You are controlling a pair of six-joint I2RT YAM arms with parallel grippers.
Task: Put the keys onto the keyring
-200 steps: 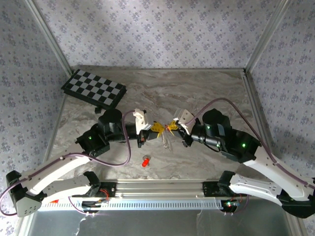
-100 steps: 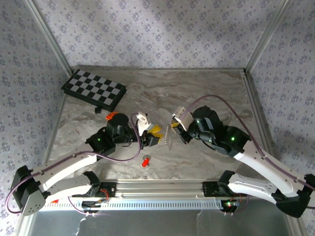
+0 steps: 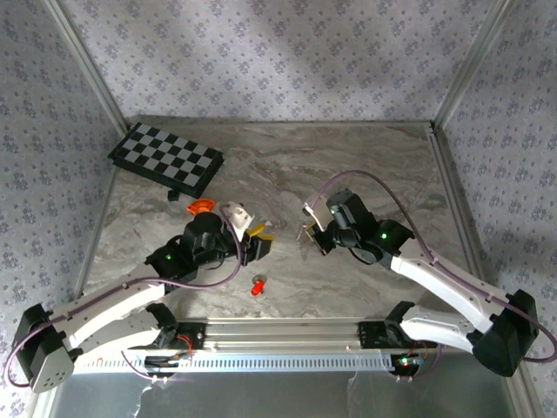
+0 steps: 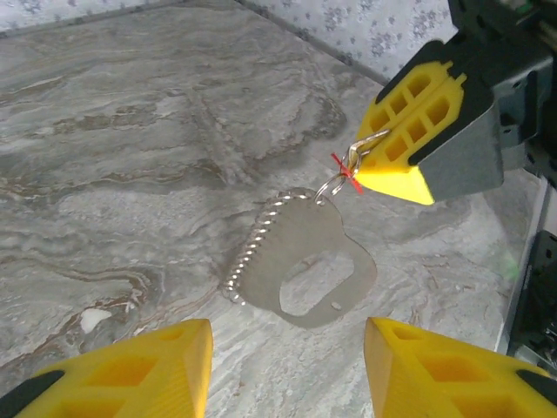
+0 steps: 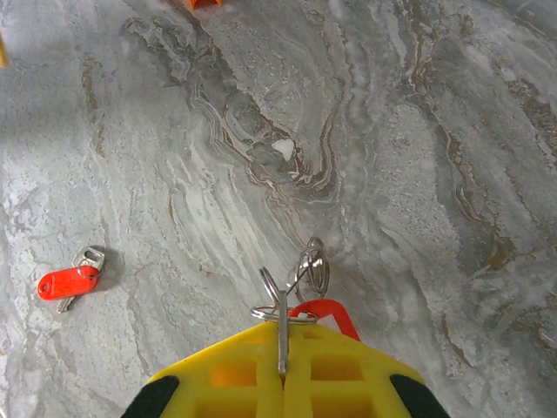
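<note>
Backing away, the left fingers (image 4: 174,357) stand spread and empty, while the right fingers (image 5: 283,335) pinch the small ring (image 4: 333,185) of the dangling silvery-grey ridged oblong keyring (image 4: 300,261), a thin hold that could slip before the red-headed key (image 5: 65,283) on the surface (image 5: 392,131) joins.

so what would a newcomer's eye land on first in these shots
Most likely the right gripper at mid-table, yellow fingers shut on the small ring end of the silvery keyring, with a red-tagged key at the grip. The left gripper faces it, open and empty. A loose red key lies on the marble table nearer the arm bases, and a checkerboard sits at the far left.
</note>
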